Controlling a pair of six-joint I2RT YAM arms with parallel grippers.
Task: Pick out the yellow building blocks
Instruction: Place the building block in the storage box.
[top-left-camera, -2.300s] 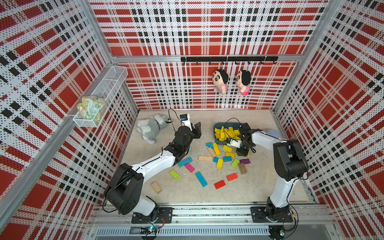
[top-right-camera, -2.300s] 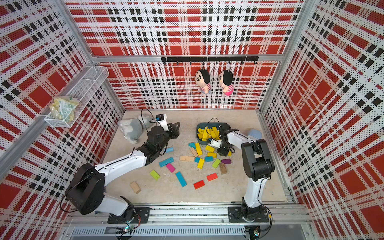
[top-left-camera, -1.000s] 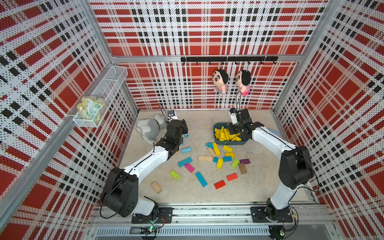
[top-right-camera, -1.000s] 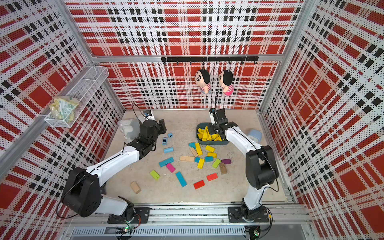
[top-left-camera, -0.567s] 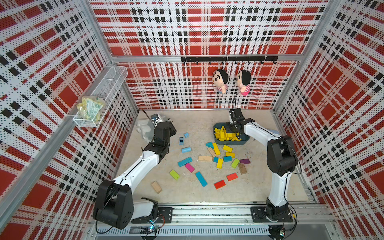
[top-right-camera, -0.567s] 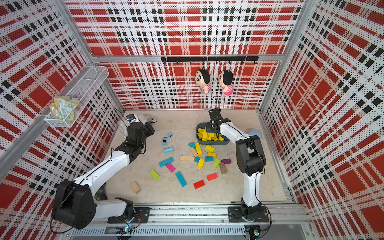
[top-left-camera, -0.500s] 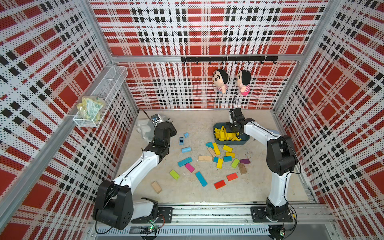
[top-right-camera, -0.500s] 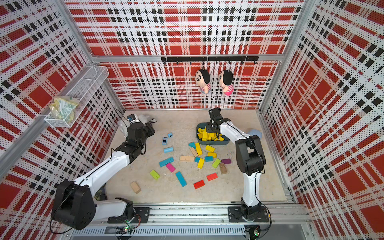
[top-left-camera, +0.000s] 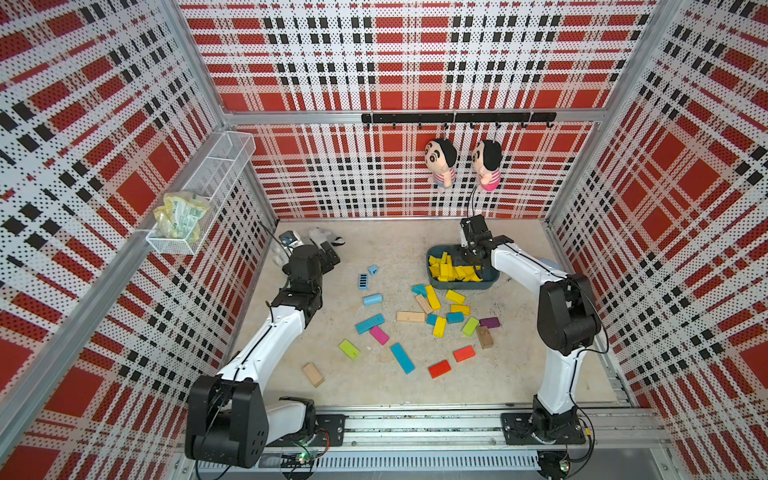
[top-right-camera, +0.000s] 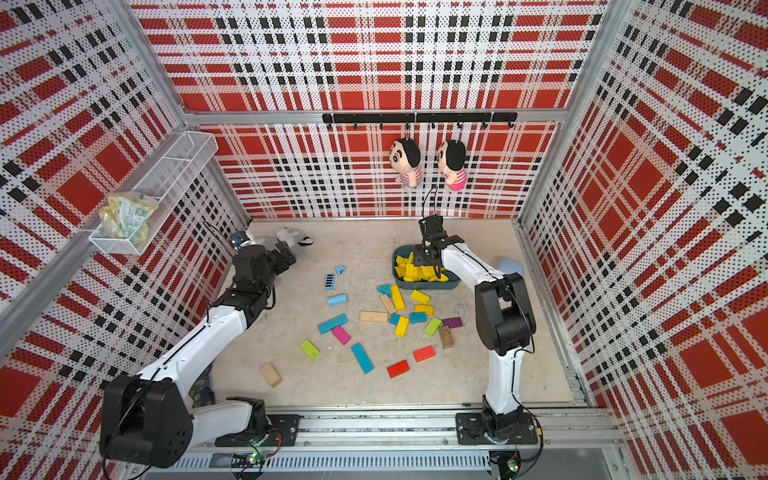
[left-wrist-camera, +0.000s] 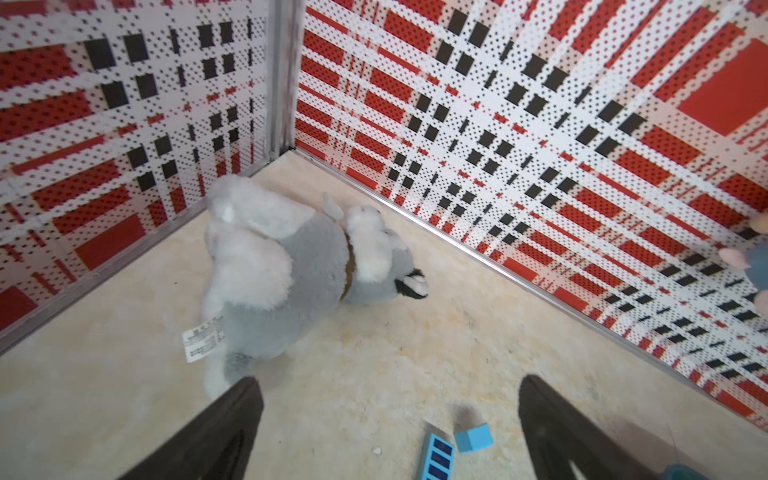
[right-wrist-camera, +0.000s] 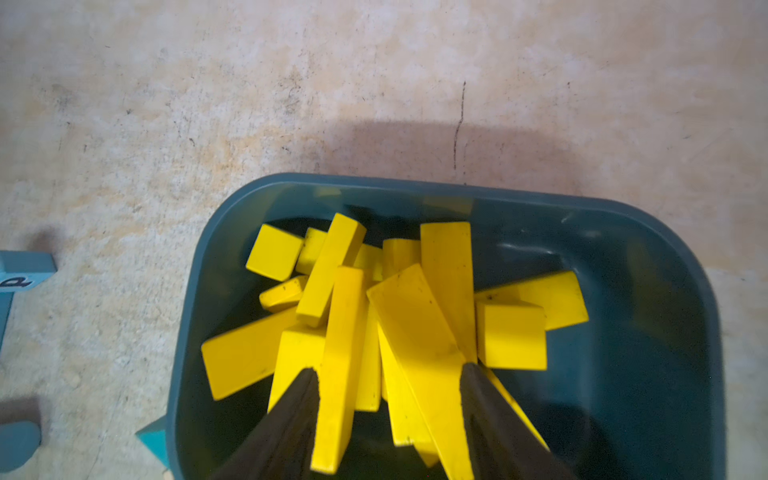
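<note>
Left gripper (left-wrist-camera: 388, 384) agape near plush dog (left-wrist-camera: 291, 282); right gripper (right-wrist-camera: 388, 370) agape above yellow building blocks (right-wrist-camera: 444, 257) in bin (right-wrist-camera: 665, 291)

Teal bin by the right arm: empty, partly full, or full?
Partly full. A heap of yellow blocks lies inside the teal bin, part of its floor bare. Four loose yellow blocks lie outside it.

plush tag (left-wrist-camera: 202, 338) print illegible, blue block (right-wrist-camera: 20, 270) mark unclear

Bright, even light — soft shadows, slight blur.
</note>
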